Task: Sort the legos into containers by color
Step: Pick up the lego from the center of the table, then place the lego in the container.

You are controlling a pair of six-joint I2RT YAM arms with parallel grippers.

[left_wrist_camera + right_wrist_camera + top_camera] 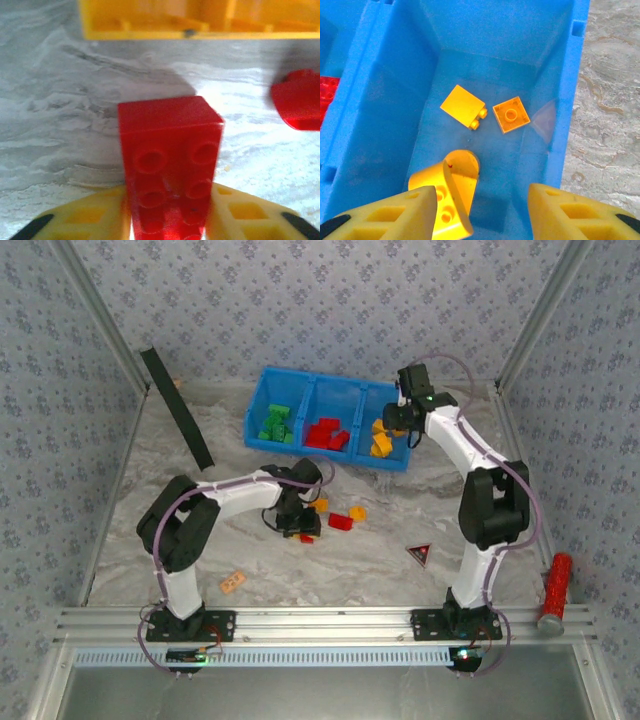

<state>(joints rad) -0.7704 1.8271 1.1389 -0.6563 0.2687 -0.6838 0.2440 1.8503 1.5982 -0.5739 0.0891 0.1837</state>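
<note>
My left gripper (300, 525) is down on the table in the middle, closing on a red lego (170, 160) that sits between both yellow fingers (75, 220). A yellow-orange lego (200, 20) lies just beyond it and another red one (300, 100) to the right. The blue containers (330, 376) at the back hold green legos (275, 425) on the left, red legos (327, 433) in the middle and yellow ones (381, 440) on the right. My right gripper (482, 210) hangs open over the right compartment (565, 100), above a yellow arch piece (452, 195) and two yellow bricks (463, 106).
Loose orange (357, 513) and red (340, 522) legos lie right of the left gripper. A black strip (178, 408) leans at the back left. A pale orange flat piece (233, 582), a black triangle (419, 554) and a red cylinder (554, 590) lie near the front.
</note>
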